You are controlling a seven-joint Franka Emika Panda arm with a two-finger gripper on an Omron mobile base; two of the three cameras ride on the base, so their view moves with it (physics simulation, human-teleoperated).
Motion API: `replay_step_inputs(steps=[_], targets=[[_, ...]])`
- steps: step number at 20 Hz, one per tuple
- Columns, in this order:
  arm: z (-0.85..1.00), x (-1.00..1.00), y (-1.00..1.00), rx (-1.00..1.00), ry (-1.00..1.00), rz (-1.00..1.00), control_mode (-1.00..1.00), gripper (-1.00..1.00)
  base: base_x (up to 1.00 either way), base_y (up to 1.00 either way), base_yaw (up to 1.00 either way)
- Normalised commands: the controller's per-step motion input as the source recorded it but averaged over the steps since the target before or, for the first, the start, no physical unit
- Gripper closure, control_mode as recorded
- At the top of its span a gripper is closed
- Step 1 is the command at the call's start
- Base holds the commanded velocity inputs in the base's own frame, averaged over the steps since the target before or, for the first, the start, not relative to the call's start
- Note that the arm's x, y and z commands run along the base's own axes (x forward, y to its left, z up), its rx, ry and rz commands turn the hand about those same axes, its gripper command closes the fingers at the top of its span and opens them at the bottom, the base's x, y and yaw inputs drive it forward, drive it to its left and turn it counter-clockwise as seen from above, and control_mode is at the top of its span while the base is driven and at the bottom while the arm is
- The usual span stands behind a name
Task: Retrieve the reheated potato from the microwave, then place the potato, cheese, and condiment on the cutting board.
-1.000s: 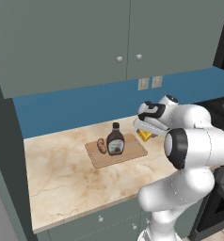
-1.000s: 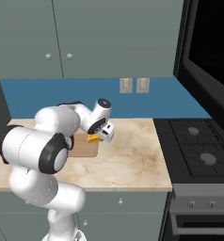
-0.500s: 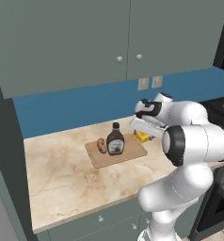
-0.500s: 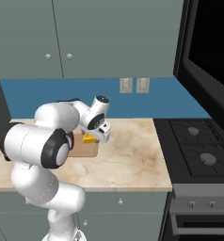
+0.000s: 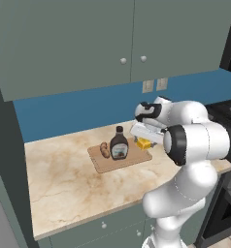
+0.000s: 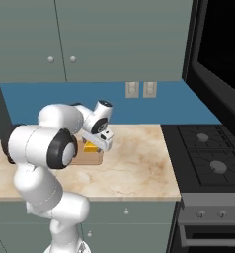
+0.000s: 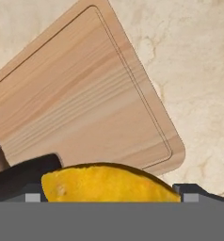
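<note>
The cheese point(image 7: 109, 181) sits between the two fingertips of the hand point(image 5: 145, 137), which is clamped on it, a yellow wedge held just above the right end of the cutting board point(image 5: 107, 162). In the hand view the cheese lies right at the tips, with the bare wood of the board point(image 7: 81, 99) spread out beyond it and one rounded corner of the board reaching toward the marbled table point(image 7: 198, 70).

In the left base view, going from left to right: the potato point(image 5: 105, 149) lies on the board's left part, farthest from the hand. The brown bottle point(image 5: 119, 144) stands upright just beside the potato, between it and the hand. Then comes the cheese point(image 5: 143, 143), showing yellow under the hand, near the bottle but apart from it. The hand points down, over the board's right edge.

In the right base view the arm hides most of the board point(image 6: 87, 159); a strip of it shows under the hand point(image 6: 100, 140), with the cheese point(image 6: 92, 147) yellow just below the fingers. Whether the cheese touches the wood I cannot tell.

The table point(image 5: 64, 184) carries the board.
</note>
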Motion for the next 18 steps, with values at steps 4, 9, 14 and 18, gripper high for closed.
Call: replay_step_inputs(steps=[4, 9, 14, 18], targets=[[-0.18, 0.14, 0.0, 0.0, 0.01, -0.06, -1.0, 1.0, 0.0, 0.0, 0.0], [-0.18, 0.06, 0.0, 0.0, 0.0, -0.06, -1.0, 1.0, 0.0, 0.0, 0.0], [-0.07, 0.01, 0.07, 0.0, 0.0, -0.07, -1.0, 1.0, 0.0, 0.0, 0.0], [-0.01, 0.0, 0.07, 0.0, 0.0, -0.06, -1.0, 1.0, 0.0, 0.0, 0.0]])
